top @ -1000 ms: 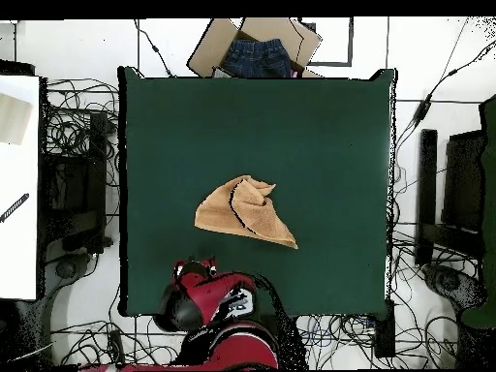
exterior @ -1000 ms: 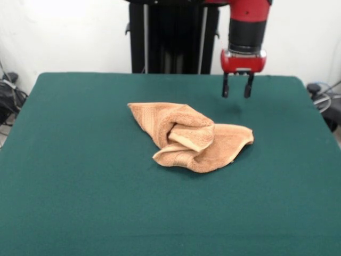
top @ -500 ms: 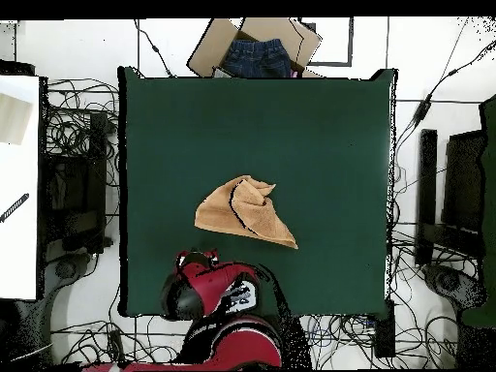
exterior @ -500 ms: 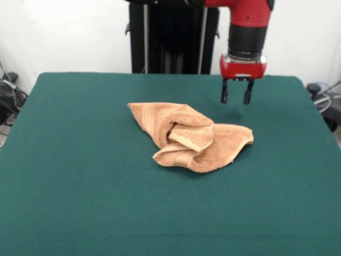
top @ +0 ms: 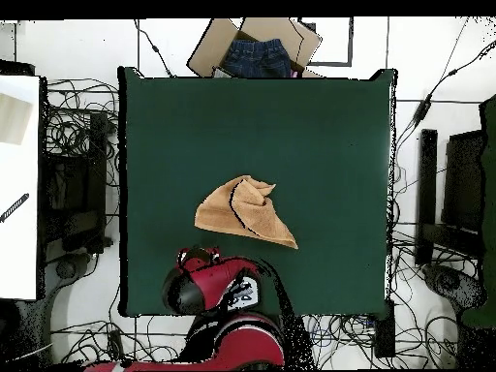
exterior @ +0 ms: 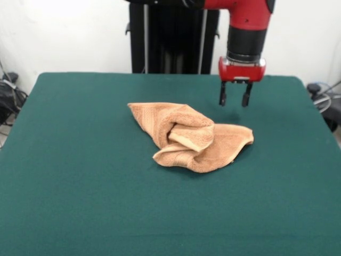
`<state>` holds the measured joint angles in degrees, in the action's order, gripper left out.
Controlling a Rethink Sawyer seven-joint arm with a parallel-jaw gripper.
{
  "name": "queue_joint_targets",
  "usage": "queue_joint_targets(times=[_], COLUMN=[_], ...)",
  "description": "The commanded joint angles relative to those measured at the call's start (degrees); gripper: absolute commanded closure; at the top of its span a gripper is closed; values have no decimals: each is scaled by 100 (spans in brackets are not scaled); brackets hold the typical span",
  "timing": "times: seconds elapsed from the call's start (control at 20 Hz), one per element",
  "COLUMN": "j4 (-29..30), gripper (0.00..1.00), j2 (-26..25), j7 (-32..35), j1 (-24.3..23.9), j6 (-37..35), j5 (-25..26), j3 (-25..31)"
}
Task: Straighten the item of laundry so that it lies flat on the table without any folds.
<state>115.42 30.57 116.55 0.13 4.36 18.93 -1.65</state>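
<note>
Light orange-tan terry-cloth towel [exterior: 192,136]: crumpled, folded over, mid large dark green felt bench [exterior: 80,186]. Red-black claw [exterior: 234,99]: parted, empty, poised above bare table behind towel's right end. Risk: several layers pinched together, folds dragged unopened.

One towel [exterior: 189,136], crumpled. One green table [exterior: 80,186]. One red arm [exterior: 248,26], one gripper [exterior: 234,100] with two fingers [exterior: 222,96]. One cardboard box [top: 254,46] holding one dark garment [top: 254,58].
</note>
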Motion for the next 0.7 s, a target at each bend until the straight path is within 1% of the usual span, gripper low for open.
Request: queue_joint_targets(times=[0.05, 0.55, 0.7], j4=[-588, -808, -931], gripper=[0, 0, 0], j2=[-165, -220, -313], j7=[462, 382, 357], j1=[-108, -119, -154], j6=[-672, -886, -947], j5=[-272, -255, -244], j3=[734, 732, 768])
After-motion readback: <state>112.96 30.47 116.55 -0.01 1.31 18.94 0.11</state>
